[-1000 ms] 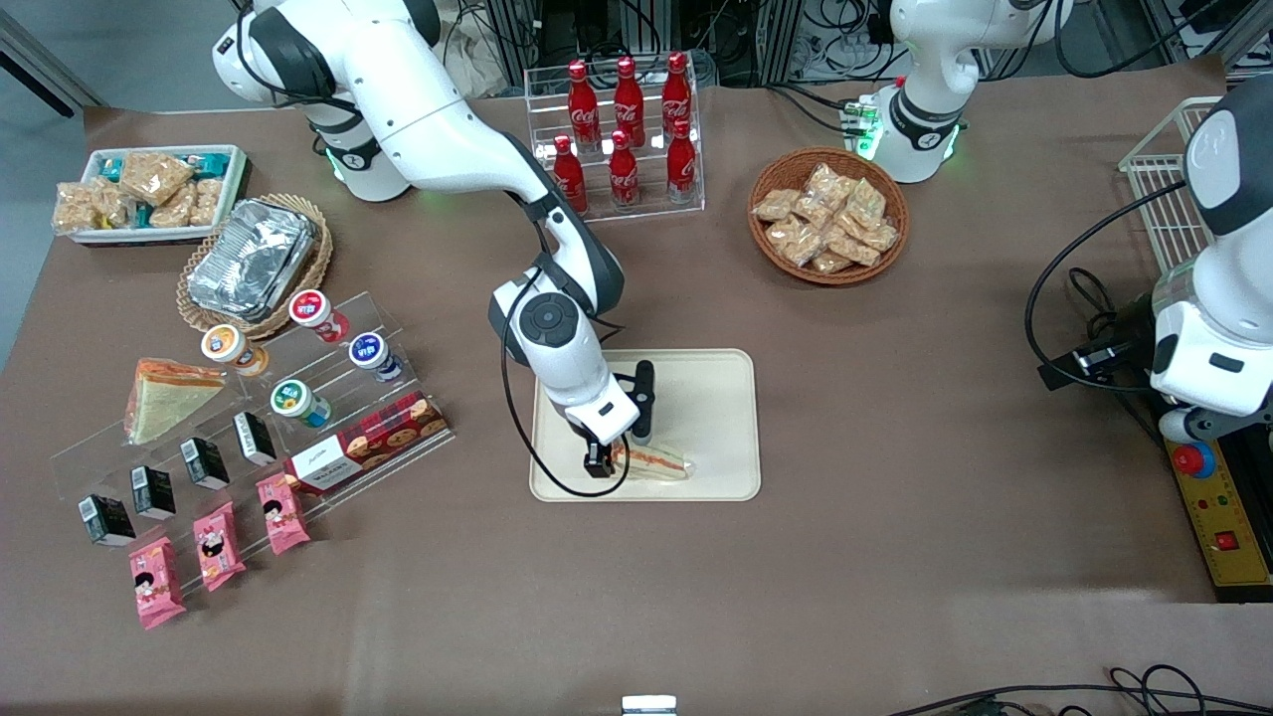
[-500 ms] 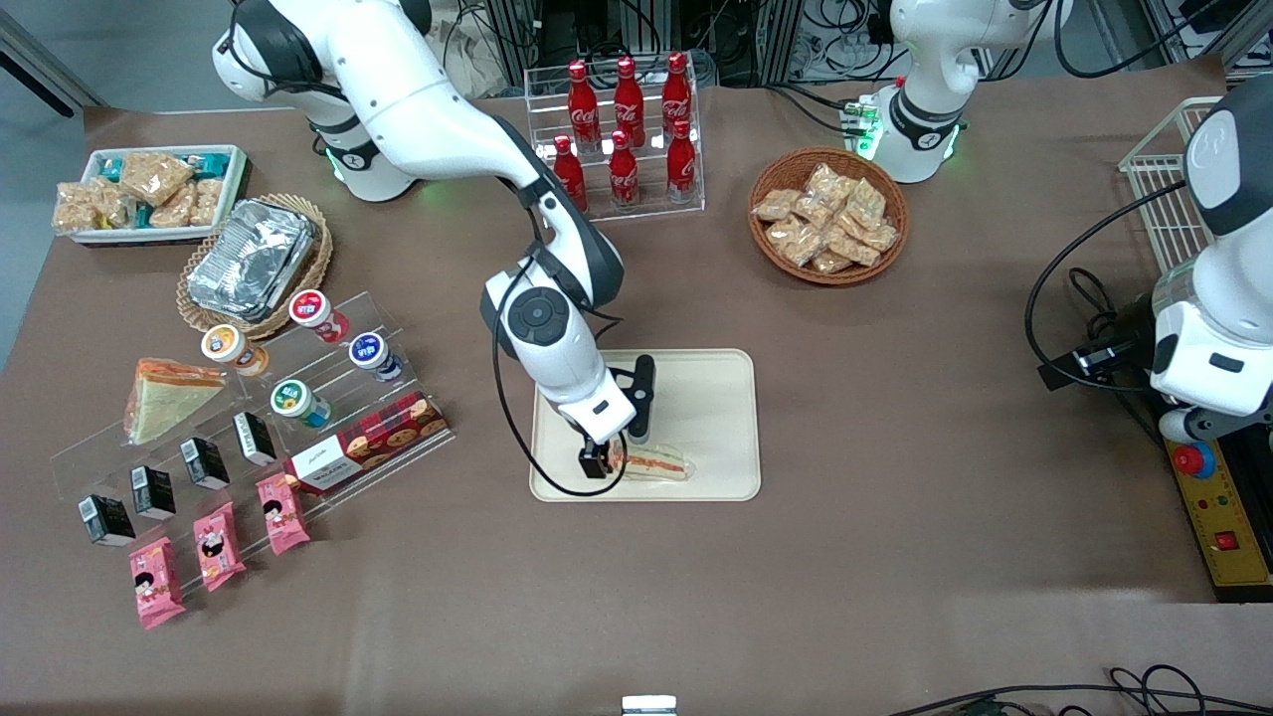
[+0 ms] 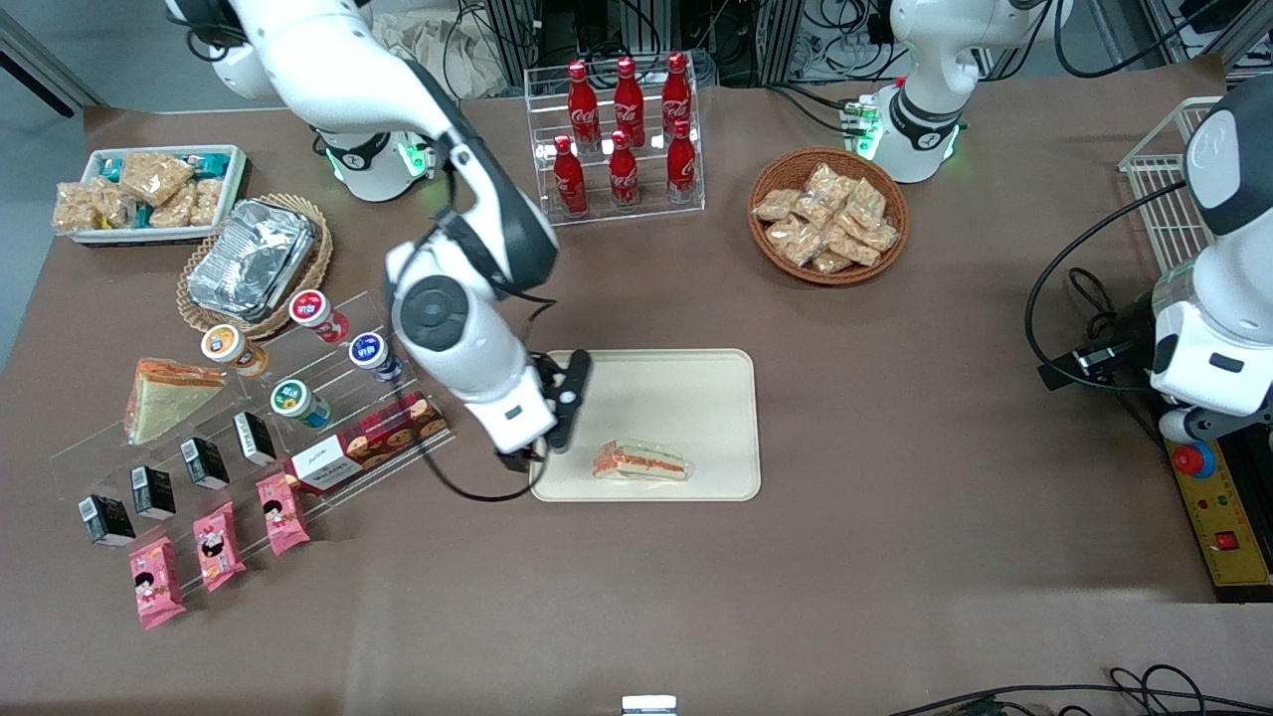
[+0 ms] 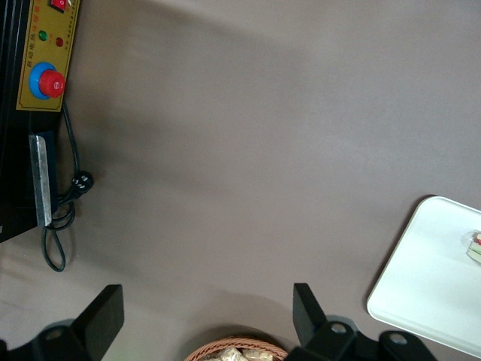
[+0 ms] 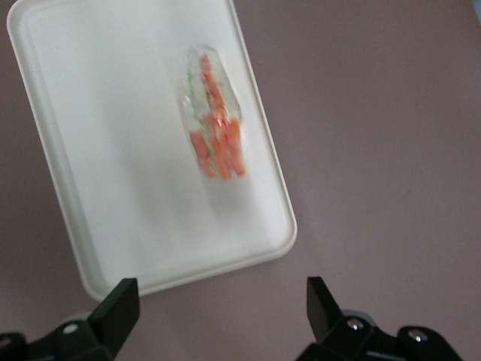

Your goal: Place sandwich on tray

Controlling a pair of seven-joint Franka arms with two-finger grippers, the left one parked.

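The sandwich (image 3: 641, 461), a clear-wrapped wedge with red-orange and green filling, lies on the cream tray (image 3: 696, 398), close to the tray's edge nearest the front camera. In the right wrist view the sandwich (image 5: 214, 128) rests free on the tray (image 5: 113, 150) with nothing touching it. My gripper (image 3: 542, 447) hangs above the tray's corner toward the working arm's end, apart from the sandwich. Its fingers (image 5: 120, 308) are spread wide, so the gripper (image 5: 219, 304) is open and holds nothing. The parked arm's wrist view catches a tray corner (image 4: 428, 263) and a sliver of the sandwich (image 4: 475, 244).
A clear stepped rack with another wedge (image 3: 164, 393), cups and a cookie box (image 3: 373, 443) stands toward the working arm's end. A cola bottle rack (image 3: 622, 129) and a snack basket (image 3: 828, 216) sit farther from the camera. A control box (image 3: 1208, 497) lies toward the parked arm's end.
The gripper let go of the sandwich, rose, and pulled away toward the working arm's end. The sandwich stays lying on the tray.
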